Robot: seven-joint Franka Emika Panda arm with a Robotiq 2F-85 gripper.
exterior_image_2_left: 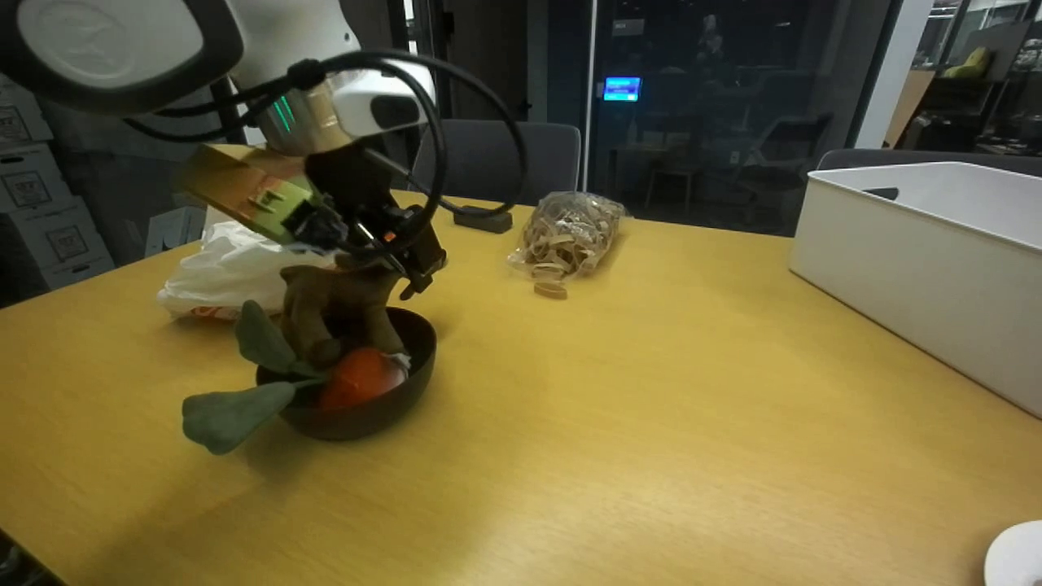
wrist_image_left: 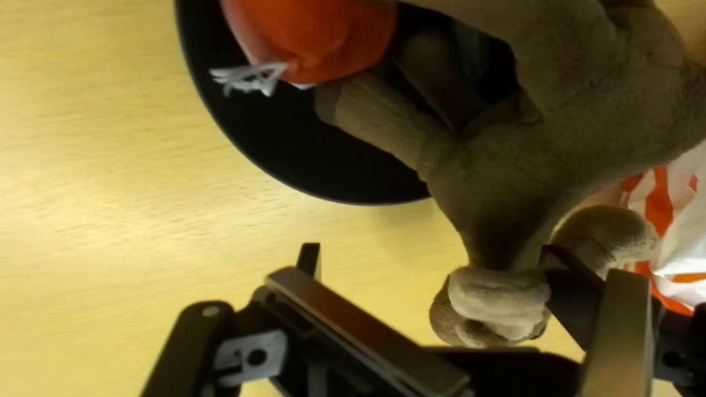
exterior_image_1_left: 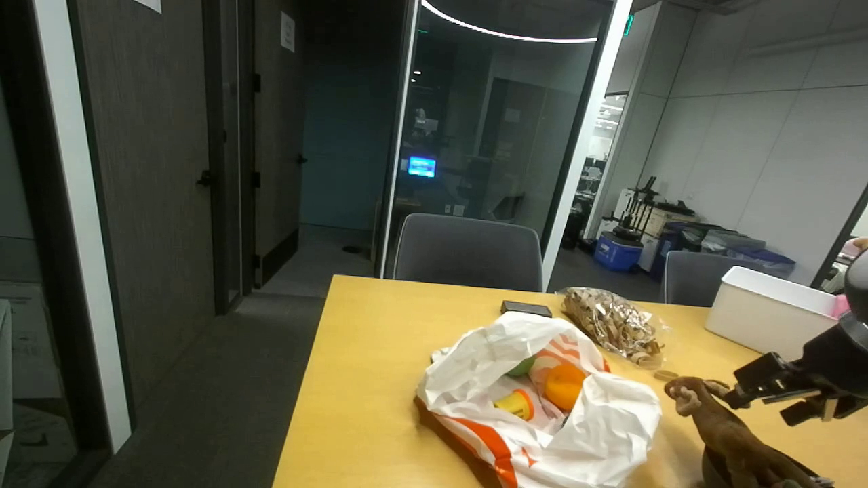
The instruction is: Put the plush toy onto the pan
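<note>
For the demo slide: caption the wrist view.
Open gripper near the brown plush toy, which lies partly over the black pan holding a red-orange item.

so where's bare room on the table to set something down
Widest: the table between pan and white box, in front of the clear bag. Narrower: the strip from plastic bag to the table's left edge in an exterior view. Crowded: around the pan, where toy, red thing, leaves and end effector bunch up.

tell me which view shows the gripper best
The wrist view: it shows the gripper largest, its jaws plainly apart, though the bottom edge cuts it off. Both exterior views show it smaller; in an exterior view a black cable crosses part of it.
</note>
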